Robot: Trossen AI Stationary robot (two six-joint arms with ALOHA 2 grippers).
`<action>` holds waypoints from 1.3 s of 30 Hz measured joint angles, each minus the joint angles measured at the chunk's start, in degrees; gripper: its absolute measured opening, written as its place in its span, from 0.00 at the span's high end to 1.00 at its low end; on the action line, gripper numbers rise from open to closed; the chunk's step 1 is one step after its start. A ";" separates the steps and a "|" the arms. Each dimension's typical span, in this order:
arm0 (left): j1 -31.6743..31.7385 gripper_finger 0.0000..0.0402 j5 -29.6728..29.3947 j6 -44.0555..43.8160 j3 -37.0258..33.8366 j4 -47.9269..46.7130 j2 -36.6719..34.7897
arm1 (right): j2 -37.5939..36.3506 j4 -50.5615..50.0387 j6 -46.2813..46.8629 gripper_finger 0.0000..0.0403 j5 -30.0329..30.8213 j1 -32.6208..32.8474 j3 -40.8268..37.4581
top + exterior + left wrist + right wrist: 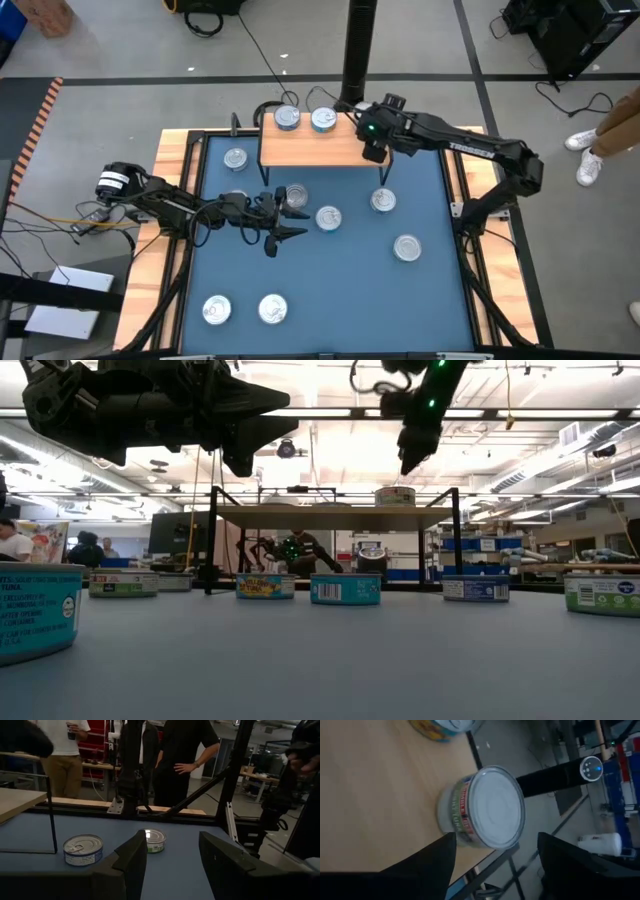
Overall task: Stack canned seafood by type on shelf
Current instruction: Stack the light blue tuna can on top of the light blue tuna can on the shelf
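The shelf is a light-wood board on black legs at the mat's far side. Three tins stand on its far edge. My right gripper hovers open above the shelf's right end. In the right wrist view its fingers stand short of a silver-topped tin without touching it. My left gripper is open above the mat, next to a tin. In the low view it hangs high. Several more tins lie on the mat.
Other tins sit near the mat's left far corner and its near edge. The blue mat has raised wooden edges. A black post stands behind the shelf. People stand beyond the table.
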 joint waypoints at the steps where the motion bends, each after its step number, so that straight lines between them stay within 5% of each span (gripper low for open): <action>1: 0.00 0.54 -0.02 0.03 0.00 -0.02 0.00 | -0.83 -0.84 0.87 0.31 -0.88 0.61 0.01; 6: 0.00 0.57 -0.02 1.29 0.02 -0.56 0.00 | -5.18 -3.36 8.54 0.46 -7.91 4.01 -0.05; 15: 0.00 0.83 -0.03 4.30 0.02 -3.50 -0.02 | -11.35 4.36 16.37 0.97 -12.82 12.13 -10.26; 20: 0.00 0.98 0.81 4.70 0.02 -3.50 -0.02 | -14.07 18.35 18.49 0.98 -16.67 16.40 -19.34; 29: -0.01 0.99 7.83 4.43 0.03 -4.70 -0.08 | -14.82 37.96 23.22 0.99 -19.71 25.64 -31.46; 39: -4.21 1.00 12.08 6.07 4.89 -27.96 -3.17 | -14.82 49.69 29.98 1.00 -16.27 36.21 -39.81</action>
